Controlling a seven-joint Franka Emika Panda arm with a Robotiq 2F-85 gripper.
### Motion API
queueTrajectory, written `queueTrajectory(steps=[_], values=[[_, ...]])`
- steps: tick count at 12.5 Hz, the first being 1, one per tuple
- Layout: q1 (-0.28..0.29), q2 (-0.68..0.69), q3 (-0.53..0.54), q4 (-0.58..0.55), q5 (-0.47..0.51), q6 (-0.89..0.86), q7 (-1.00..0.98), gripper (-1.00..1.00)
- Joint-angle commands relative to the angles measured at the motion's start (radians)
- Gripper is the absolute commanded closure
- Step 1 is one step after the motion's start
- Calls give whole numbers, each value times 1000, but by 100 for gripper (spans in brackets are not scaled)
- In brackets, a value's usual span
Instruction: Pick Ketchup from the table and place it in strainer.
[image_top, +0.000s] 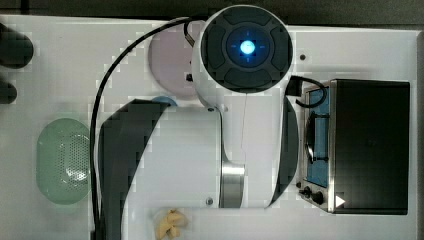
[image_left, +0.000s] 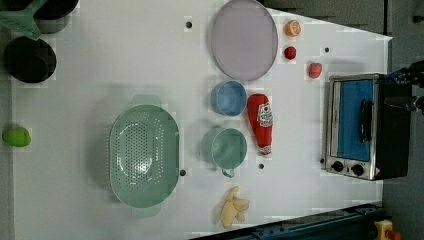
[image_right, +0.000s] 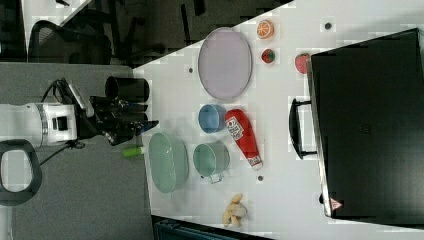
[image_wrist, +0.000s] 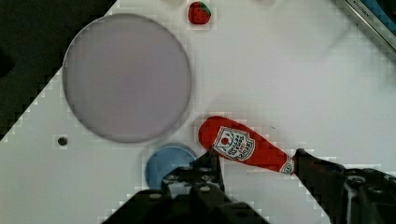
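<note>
We see the strainer (image_left: 144, 156) empty, well apart from the ketchup (image_left: 261, 122), which lies flat on the table (image_left: 100, 65) just beside the blue bowl (image_left: 228, 98). We judge our gripper (image_wrist: 254, 170), fingers spread, should straddle the bottle's body (not its nozzle) squarely before closing.

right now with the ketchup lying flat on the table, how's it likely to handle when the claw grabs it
The ketchup lies on its side, rounded and tapering to its cap, so it may roll or pivot if nudged. Its smooth plastic body looks somewhat slippery and probably squeezable. A grip across the wide labelled part seems safer than the narrow neck. The claw, open, looks down over it.
</note>
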Motion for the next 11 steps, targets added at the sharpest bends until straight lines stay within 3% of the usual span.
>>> queueTrajectory(steps=[1, 3, 7, 11], values=[[-112, -238, 67, -123, 16, -141, -37, -59], [-110, -224, 74, -137, 16, -139, -58, -99], [-101, -149, 107, -200, 16, -123, -159, -100], [-96, -40, 135, -273, 16, 52, -357, -100]])
